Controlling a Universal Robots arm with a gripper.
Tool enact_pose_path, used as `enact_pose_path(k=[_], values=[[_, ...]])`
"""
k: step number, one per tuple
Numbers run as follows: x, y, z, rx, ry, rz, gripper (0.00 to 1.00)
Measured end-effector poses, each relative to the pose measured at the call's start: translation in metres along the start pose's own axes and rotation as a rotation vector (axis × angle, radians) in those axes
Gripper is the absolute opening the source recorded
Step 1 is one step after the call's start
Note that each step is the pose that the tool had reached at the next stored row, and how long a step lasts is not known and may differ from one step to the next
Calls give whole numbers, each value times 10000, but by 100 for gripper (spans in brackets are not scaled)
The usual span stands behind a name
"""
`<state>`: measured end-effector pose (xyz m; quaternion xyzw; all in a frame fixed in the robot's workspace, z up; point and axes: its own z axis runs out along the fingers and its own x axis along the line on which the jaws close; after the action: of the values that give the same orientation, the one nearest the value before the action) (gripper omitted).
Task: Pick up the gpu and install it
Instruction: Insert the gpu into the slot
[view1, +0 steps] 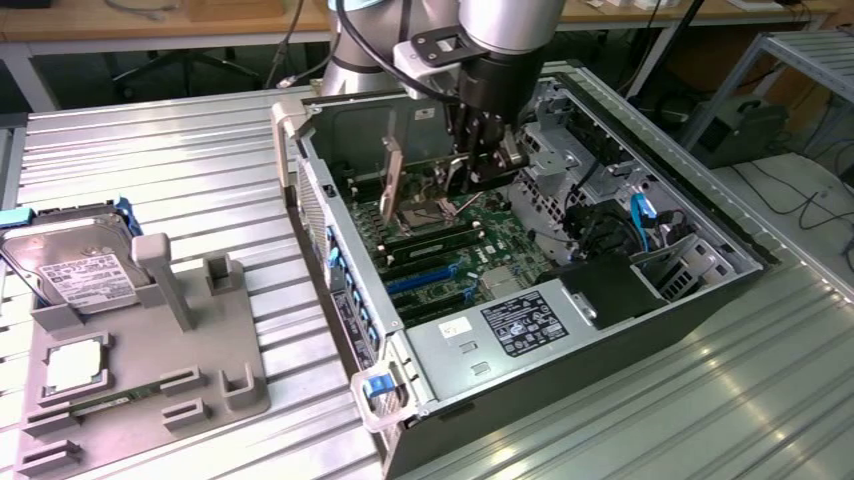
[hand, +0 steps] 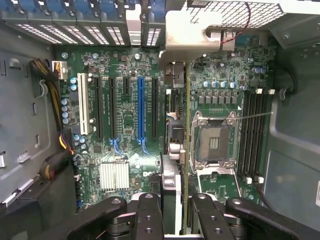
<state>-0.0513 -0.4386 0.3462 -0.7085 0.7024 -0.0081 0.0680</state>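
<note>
Above green motherboard (hand: 127, 125), black hand (hand: 175, 212) clamps thin flat gpu (hand: 172, 175) edge-on, silver bracket (hand: 195, 37) at one end

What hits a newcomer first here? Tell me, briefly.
The open computer case in the middle, with the arm's gripper reaching inside, shut on the gpu above the motherboard. At the exterior view's left lie a hard drive and a grey fixture.

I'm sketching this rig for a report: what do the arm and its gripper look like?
The arm has silver-grey round segments, a black wrist section and a pale grey bracket. Black cables hang along it. The gripper is black, with jointed link fingers and round pivot bolts.
</note>
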Motion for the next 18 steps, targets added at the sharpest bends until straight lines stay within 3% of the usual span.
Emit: enact_pose_path(k=[10, 18], values=[[7, 18, 84, 2, -121, 14, 28], [12, 25, 142, 2, -163, 18, 28]])
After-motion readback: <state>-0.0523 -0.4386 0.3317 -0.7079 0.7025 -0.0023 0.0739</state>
